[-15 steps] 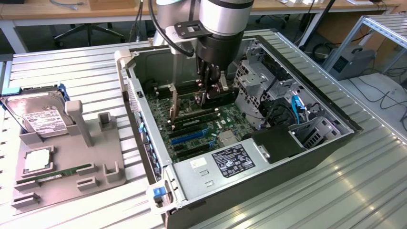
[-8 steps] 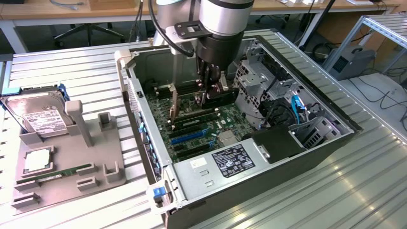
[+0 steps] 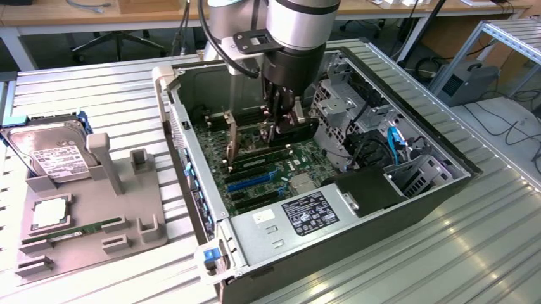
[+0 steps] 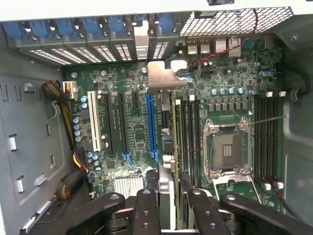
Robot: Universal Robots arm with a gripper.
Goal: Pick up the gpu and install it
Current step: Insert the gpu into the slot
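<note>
**Card held edge-on over the motherboard slots**

The black two-fingered pincer [image 4: 166, 208] stood partly closed, its fingers [image 4: 145, 210] clamped on the two faces of the gpu [image 4: 167, 147], a flat rectangular card seen edge-on, with its bent silver metal end bracket [image 4: 164, 76] toward the case's rear wall. In the exterior view the pincer [image 3: 283, 123] sat at the frame's centre, lowered into the open grey metal computer case [image 3: 182, 120], with the card [image 3: 292, 134] hanging upright beneath it just above the green motherboard [image 3: 253, 177]. In the wrist view the card ran alongside the long blue expansion slot [image 4: 152, 125], close to the black slots beside it; whether its edge had entered a slot I could not tell.

The card looked stiff and fairly light but fragile: a grip on the flat faces near mid-length, as here, seemed sound, away from the contact edge and the thin bracket, which could bend or snag.

The case held the motherboard, an empty silver processor socket [image 4: 229, 152], bundled cables [image 4: 76, 164] and a silver-grey power supply with a black label [image 3: 308, 212]. At the exterior view's left, on the ribbed metal desk [image 3: 473, 253], a grey moulded holder tray [image 3: 127, 225] carried a silver hard drive with white label [image 3: 52, 155], a square processor chip [image 3: 49, 212] and a narrow green RAM stick [image 3: 80, 229].
</note>
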